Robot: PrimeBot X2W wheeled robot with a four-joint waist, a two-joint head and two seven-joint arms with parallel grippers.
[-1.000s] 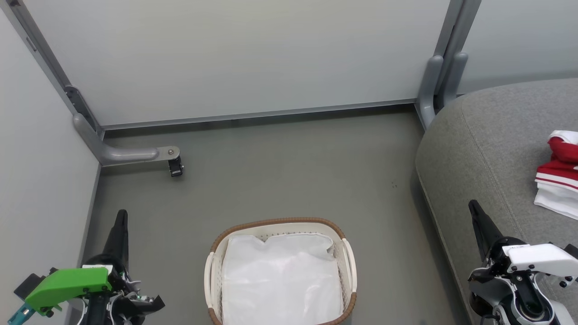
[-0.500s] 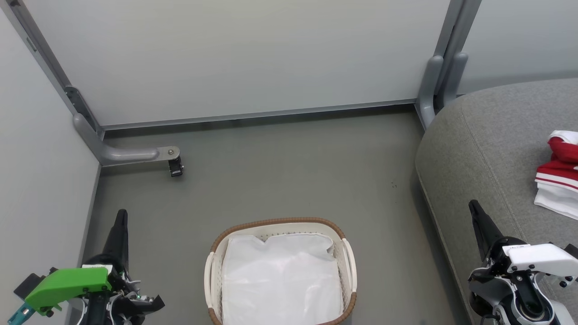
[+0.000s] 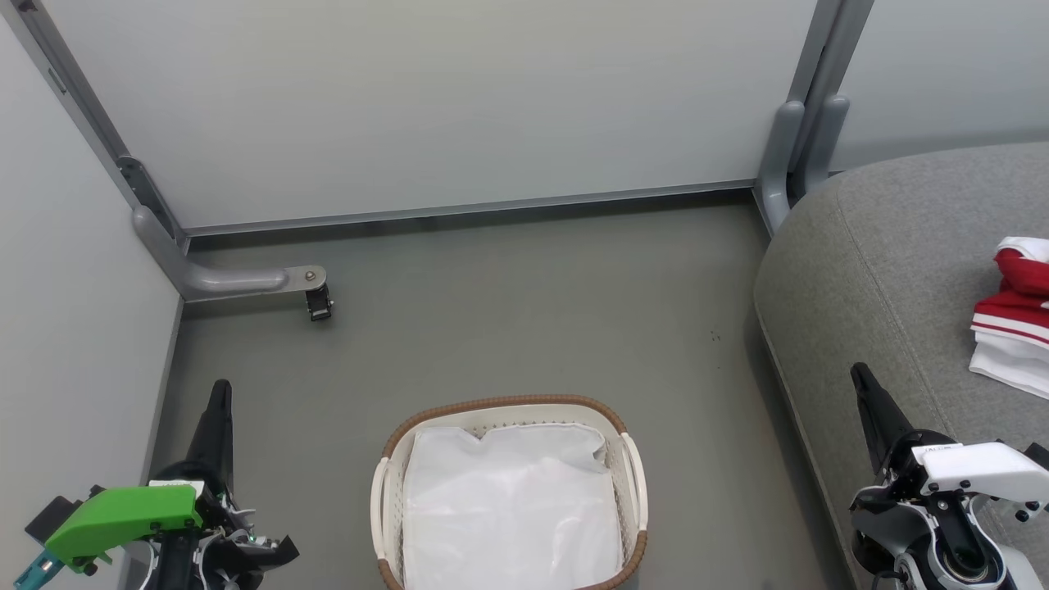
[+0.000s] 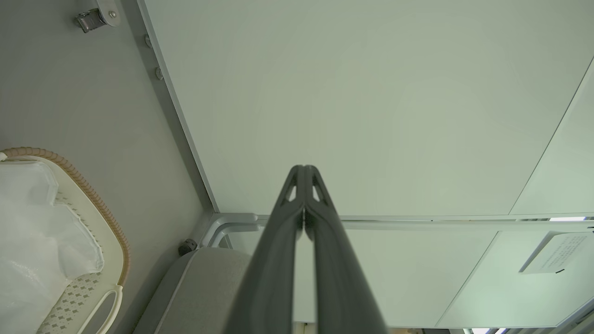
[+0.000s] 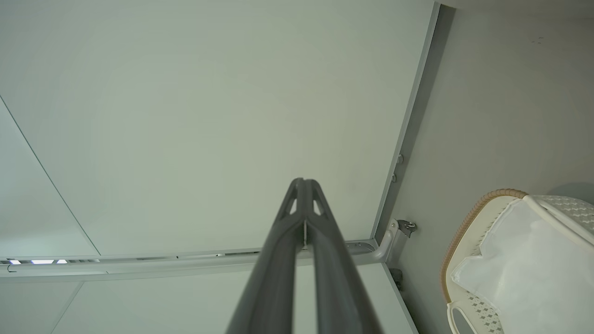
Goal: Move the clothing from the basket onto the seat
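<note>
The clothing (image 3: 1016, 315) is lying in a rumpled heap on the seat (image 3: 885, 270), at the head view's right edge, which is cutting it off. Red folds with thin white stripes are sitting over a wider white band, and a white edge is curling at the top. The grey seat is bulging in from the right, well apart from the basket (image 3: 508, 405), which is standing on the floor (image 3: 524, 311) at bottom centre with its white liner (image 3: 508, 508) lying creased inside. The left gripper (image 3: 220, 390) is hovering over the floor left of the basket, its fingers pressed together and empty. The right gripper (image 3: 860, 377) is hanging over the seat's near edge, likewise closed and empty, short of the clothing. Against a second ago nothing is looking different: clothing, basket and both grippers are staying where they were.
</note>
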